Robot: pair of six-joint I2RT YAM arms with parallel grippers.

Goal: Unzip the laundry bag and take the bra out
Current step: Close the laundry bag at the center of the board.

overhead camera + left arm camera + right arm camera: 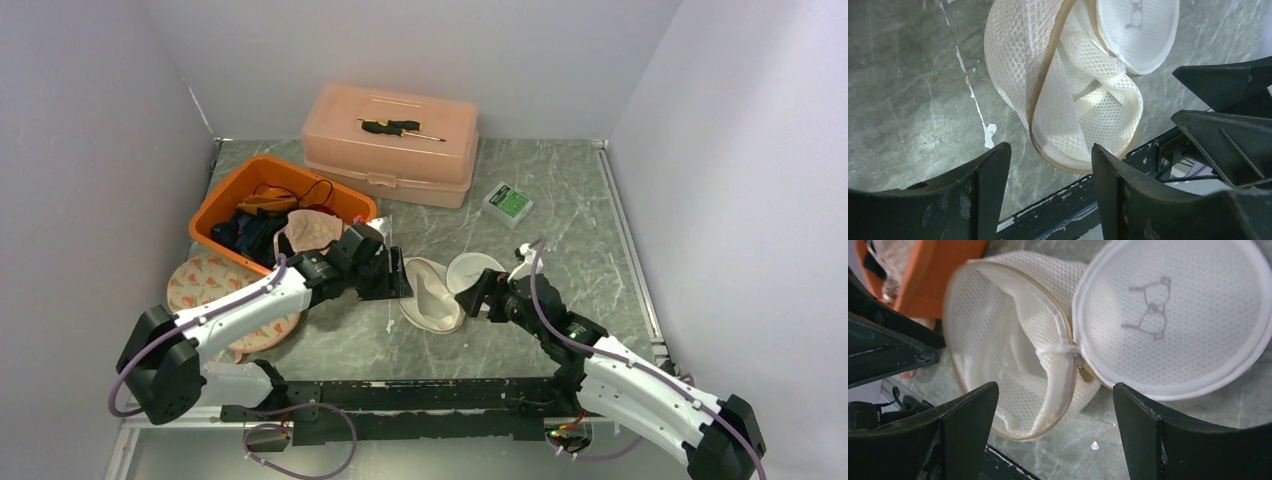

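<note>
Orange bin (240, 190): sat at the left of the table (560, 200), holding dark clothes with a beige garment (312, 230) on top.
Left gripper (1050, 152): jaws spread apart, empty, just beside the bag.
Laundry bag (432, 297): white mesh, lay on the table between both grippers, zipper undone, round flap folded open to the right.
Right gripper (1054, 390): jaws spread wide, gripping nothing, near the bag.

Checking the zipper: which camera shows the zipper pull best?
Right wrist: the zipper pull sits close and sharp at the rim of the bag. Left wrist shows only the tan zipper track, no pull. In the top view it's too small to see.
</note>
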